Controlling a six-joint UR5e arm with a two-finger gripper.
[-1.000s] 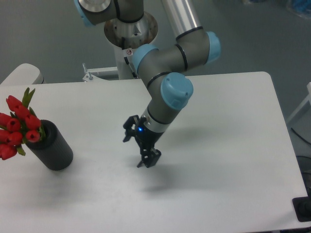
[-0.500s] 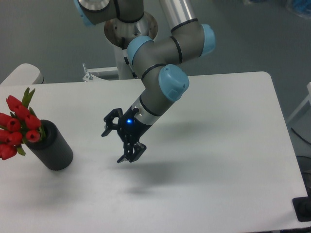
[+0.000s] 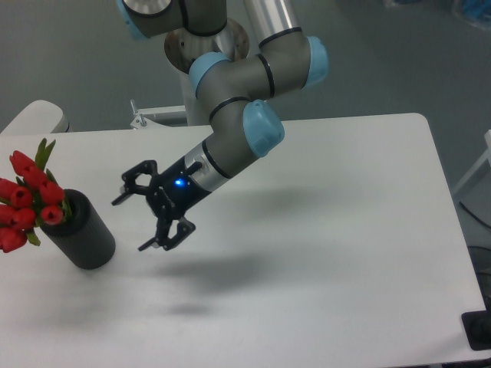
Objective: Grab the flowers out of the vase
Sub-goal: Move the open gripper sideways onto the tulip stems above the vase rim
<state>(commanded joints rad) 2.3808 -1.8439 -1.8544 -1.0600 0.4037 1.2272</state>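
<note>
The flowers (image 3: 29,201) stand in the black vase (image 3: 84,231), and the wide-open, empty gripper (image 3: 142,220) hangs just beside the vase; they look light, soft and easy to crush, so the stems seem safest to pinch.

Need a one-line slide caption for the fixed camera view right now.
Open two-finger gripper nears the red tulip bunch standing in the matte black cylindrical vase on the white table.

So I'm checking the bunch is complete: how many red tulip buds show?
About 9 on the flowers, clustered above the vase at the left edge; some may be hidden or cropped.
</note>
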